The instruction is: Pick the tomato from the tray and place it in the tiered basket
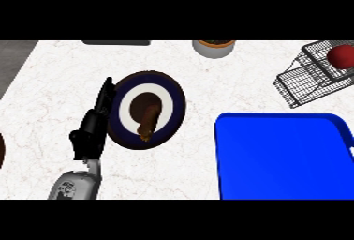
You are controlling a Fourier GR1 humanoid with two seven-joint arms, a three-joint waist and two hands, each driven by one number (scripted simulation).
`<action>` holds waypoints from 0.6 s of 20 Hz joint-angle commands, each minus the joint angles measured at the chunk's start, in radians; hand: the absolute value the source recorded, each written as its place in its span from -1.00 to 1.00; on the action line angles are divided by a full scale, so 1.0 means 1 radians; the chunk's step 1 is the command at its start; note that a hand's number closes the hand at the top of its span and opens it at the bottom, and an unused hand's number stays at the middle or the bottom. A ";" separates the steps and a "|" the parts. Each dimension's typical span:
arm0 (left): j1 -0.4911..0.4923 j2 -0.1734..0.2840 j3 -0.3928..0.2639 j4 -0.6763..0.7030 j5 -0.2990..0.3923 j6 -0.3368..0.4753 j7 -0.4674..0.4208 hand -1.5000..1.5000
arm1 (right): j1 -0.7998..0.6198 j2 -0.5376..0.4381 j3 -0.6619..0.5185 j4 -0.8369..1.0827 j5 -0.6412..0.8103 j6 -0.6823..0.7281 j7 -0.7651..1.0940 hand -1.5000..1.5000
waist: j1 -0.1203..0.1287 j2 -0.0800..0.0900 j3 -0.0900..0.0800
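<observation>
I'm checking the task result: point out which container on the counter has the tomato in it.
The wire tiered basket at the far right corner holds the red tomato. The blue tray shows nothing on it, and the dark plate holds only a brown item.

At right of the frame sits a bright blue tray (276, 154). Upper right, a red tomato (342, 55) lies in a dark wire basket (304, 82). The counter (55, 93) is white marble with faint reddish veins. Centre left, a navy plate (173, 101) has a white ring and brown middle.
</observation>
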 commanded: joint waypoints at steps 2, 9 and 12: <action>-0.041 0.036 0.040 0.008 0.039 -0.044 0.040 0.00 | -0.057 -0.048 -0.139 0.086 -0.090 -0.086 0.074 -1.00 | 0.006 0.004 0.001; 0.000 0.011 0.009 -0.051 0.004 -0.003 0.034 0.00 | 0.034 -0.290 -0.269 0.230 -0.164 -0.030 0.082 -1.00 | 0.000 0.004 0.003; 0.017 0.004 0.000 -0.012 -0.004 -0.003 -0.019 0.00 | 0.080 -0.354 -0.345 0.294 -0.233 0.031 0.043 -1.00 | -0.006 0.007 0.004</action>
